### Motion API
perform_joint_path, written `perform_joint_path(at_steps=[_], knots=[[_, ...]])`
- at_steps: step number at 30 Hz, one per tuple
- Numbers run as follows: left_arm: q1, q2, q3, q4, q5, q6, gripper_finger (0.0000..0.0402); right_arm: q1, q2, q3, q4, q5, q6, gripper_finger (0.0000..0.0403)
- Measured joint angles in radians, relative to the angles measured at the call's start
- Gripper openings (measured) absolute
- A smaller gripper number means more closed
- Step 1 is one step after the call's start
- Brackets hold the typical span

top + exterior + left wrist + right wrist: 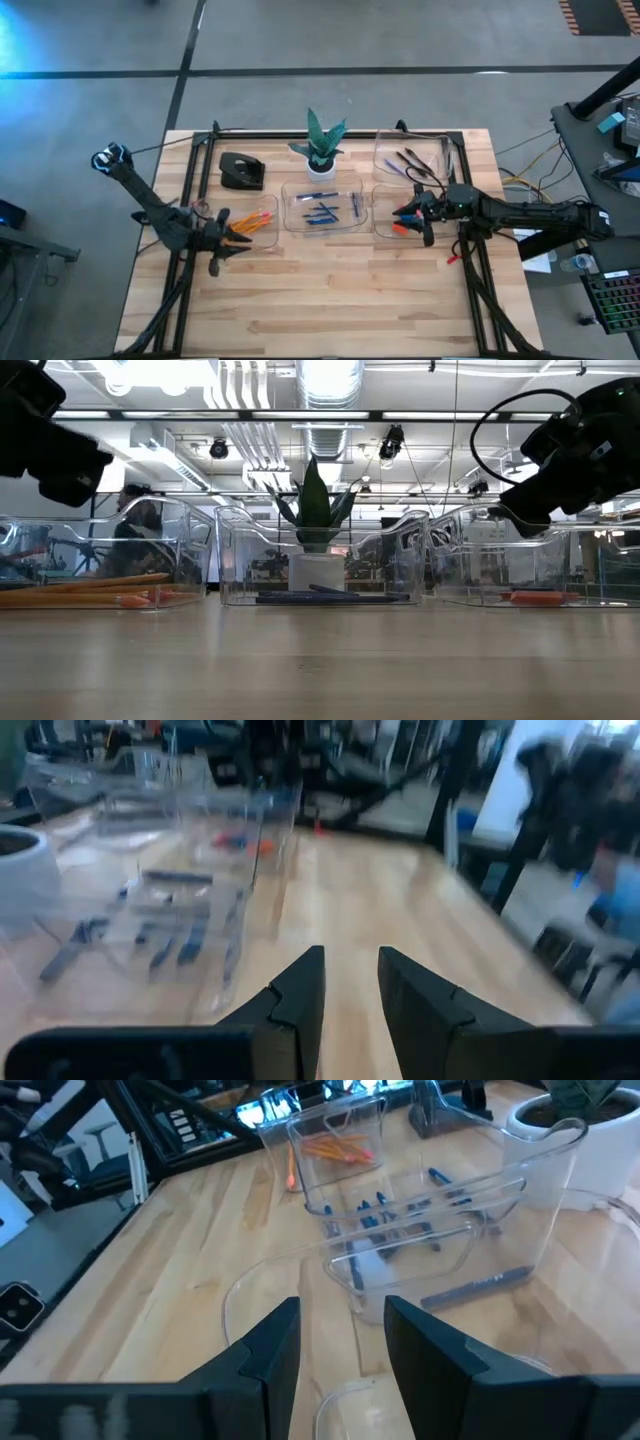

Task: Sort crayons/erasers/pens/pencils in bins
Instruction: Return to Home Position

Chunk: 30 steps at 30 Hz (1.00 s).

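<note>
Since left tool (350, 982) and right tool (340, 1338) are spread, empty | step: homing | next: right tool must stay clear of bin (380, 198) beneath it.

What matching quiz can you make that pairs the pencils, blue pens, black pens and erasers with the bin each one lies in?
Things:
1. pencils
2. blue pens
3. black pens
4. erasers

Places:
A. far right bin
B. middle bin
C. left bin, by the left gripper
D. near right bin, under the right gripper

Pairs: 1-C, 2-B, 3-A, 4-D
</note>
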<state>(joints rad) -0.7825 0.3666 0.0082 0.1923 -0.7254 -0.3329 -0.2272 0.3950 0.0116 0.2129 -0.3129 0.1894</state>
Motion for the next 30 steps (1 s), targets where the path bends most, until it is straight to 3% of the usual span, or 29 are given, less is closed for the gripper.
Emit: perform_joint_path(at_steps=[15,21,30], knots=[[0.182,-0.248,-0.002,0.001,-0.001,0.000,0.0083,0.000,0.000,-0.001,0.000,0.000,-0.004,0.0137],[0.337,-0.292,-0.002,0.000,-0.001,0.000,0.0083,0.000,0.000,-0.001,0.000,0.000,-0.006,0.0137],[0.656,-0.335,-0.003,0.001,-0.001,0.000,0.0083,0.000,0.000,-0.001,0.000,0.000,-0.006,0.0137]])
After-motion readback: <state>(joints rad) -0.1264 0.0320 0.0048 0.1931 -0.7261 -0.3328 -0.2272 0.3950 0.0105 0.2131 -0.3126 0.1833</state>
